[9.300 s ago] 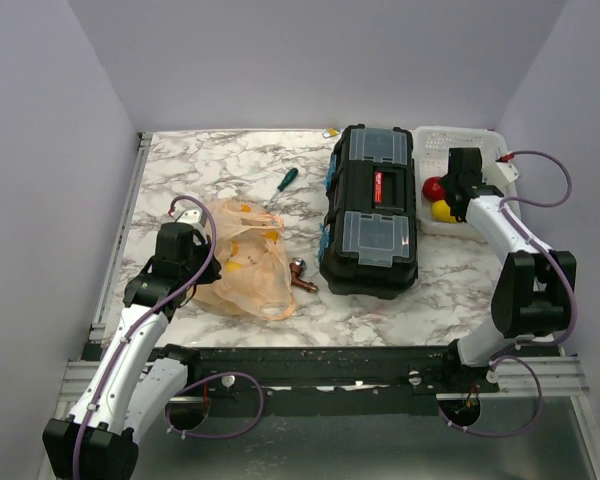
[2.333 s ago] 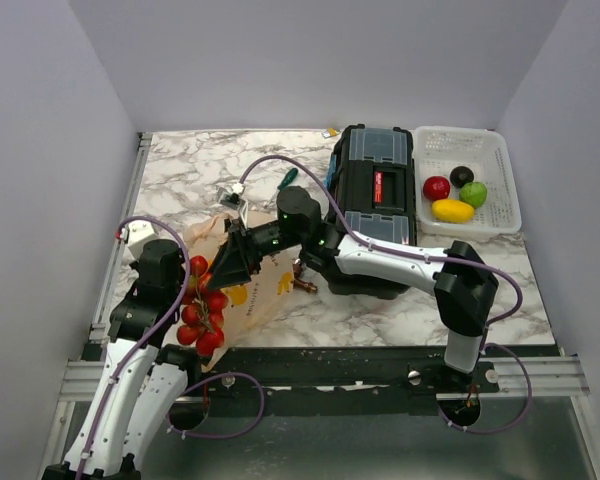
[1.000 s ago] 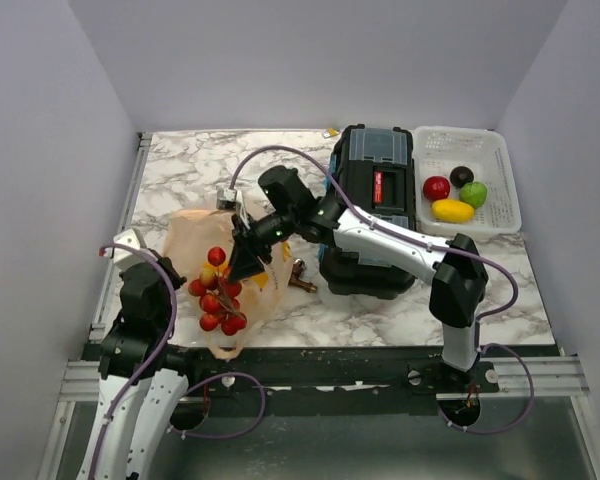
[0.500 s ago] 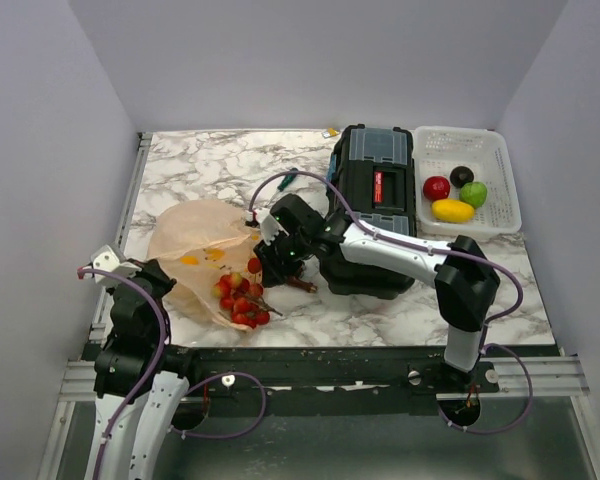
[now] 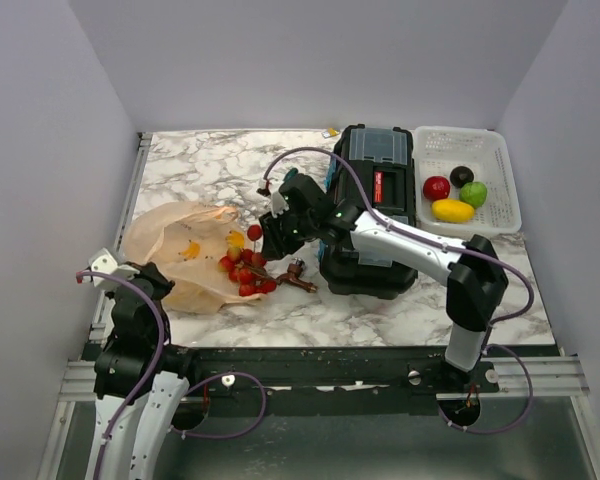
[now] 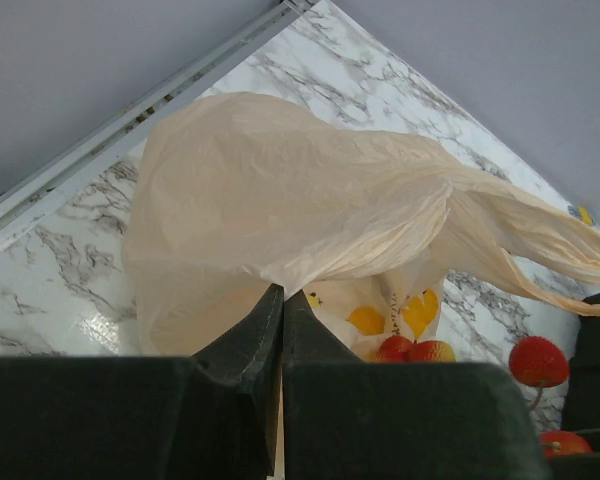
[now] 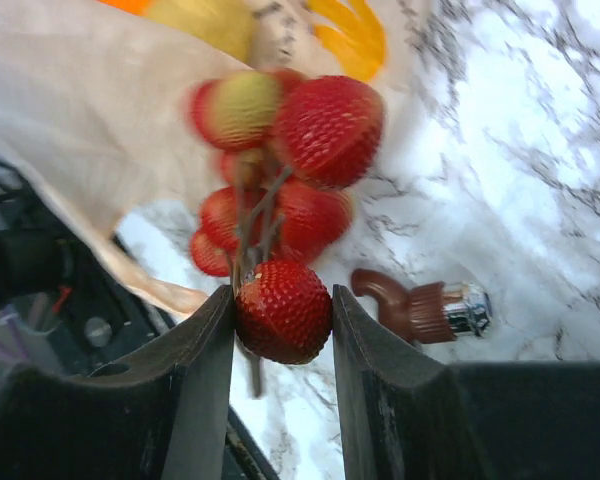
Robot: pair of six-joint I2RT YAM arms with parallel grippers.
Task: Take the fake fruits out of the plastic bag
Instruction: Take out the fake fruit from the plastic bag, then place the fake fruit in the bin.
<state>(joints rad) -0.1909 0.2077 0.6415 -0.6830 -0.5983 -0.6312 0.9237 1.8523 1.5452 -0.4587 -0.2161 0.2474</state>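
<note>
The peach plastic bag [image 5: 180, 250] lies at the table's left; in the left wrist view it [image 6: 280, 200] billows ahead. My left gripper [image 6: 281, 292] is shut on the bag's edge. My right gripper [image 5: 263, 243] is shut on one berry [image 7: 283, 310] of the red berry cluster [image 5: 246, 273], which hangs at the bag's mouth, half out. Orange-yellow fruit pictures are printed on the bag. In the white basket [image 5: 496, 210] lie a red ball [image 5: 436, 187], a green ball [image 5: 473, 193], a yellow oval [image 5: 452, 210] and a dark ball [image 5: 462, 175].
A black toolbox [image 5: 375, 215] stands right of centre under my right arm. A brown metal tap [image 5: 300, 275] lies beside the berries, also in the right wrist view [image 7: 410, 305]. A green-handled screwdriver [image 5: 289, 176] lies behind. The table's front rail [image 5: 310, 355] runs below.
My right gripper has drawn the berry cluster right and back, half out of the bag's mouth. The bag has settled flatter and shifted left. My left arm has risen and moved left.
</note>
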